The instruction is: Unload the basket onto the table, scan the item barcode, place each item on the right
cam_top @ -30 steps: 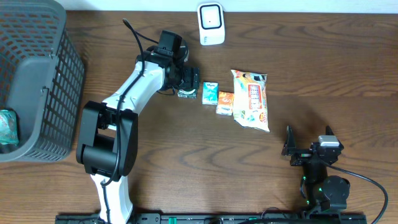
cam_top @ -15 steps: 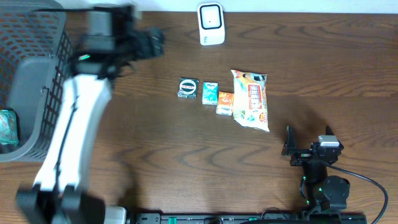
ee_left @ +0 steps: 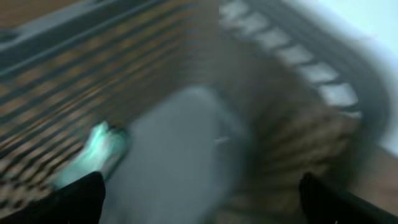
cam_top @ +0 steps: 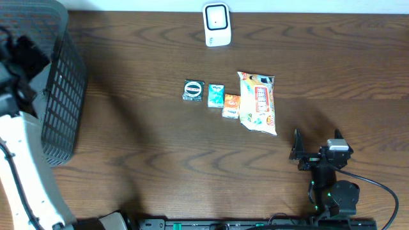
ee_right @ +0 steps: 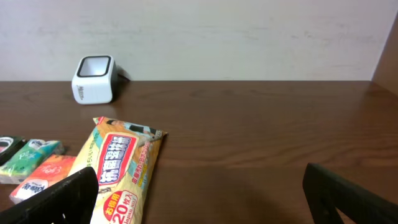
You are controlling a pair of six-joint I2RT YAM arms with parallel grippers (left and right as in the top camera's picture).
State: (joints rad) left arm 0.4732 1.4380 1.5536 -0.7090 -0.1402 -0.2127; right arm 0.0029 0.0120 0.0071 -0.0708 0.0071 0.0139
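The left gripper (ee_left: 199,190) hangs over the basket (cam_top: 61,83) at the far left of the table (cam_top: 160,153). Its two dark fingers (ee_left: 68,199) are spread right out to the edges of the wrist view, with nothing between them. That view is badly smeared, but under the jaws I can make out the basket's grey floor and lattice walls. A mint packet (ee_left: 93,152) lies on the floor near the left wall. From above, the white left arm (cam_top: 19,166) runs up the left edge and its dark end covers part of the basket, so the packet does not show there.

The right gripper (ee_right: 196,180) sits low near the front right of the table, jaws just as wide and empty, facing the back wall.

The things to scan lie in a short row about mid-table, well apart from both grippers. A black pack (cam_top: 193,90) is on the left, with a teal pack (cam_top: 216,94) just beside it. An orange pack (cam_top: 231,105) lies close against the teal one and a little nearer the front. Last comes the bag (cam_top: 257,102), yellow with red print, lying flat, the largest of them. The scanner (cam_top: 216,24), a small white box with a dark window, stands upright at the back edge, behind the row and apart from it
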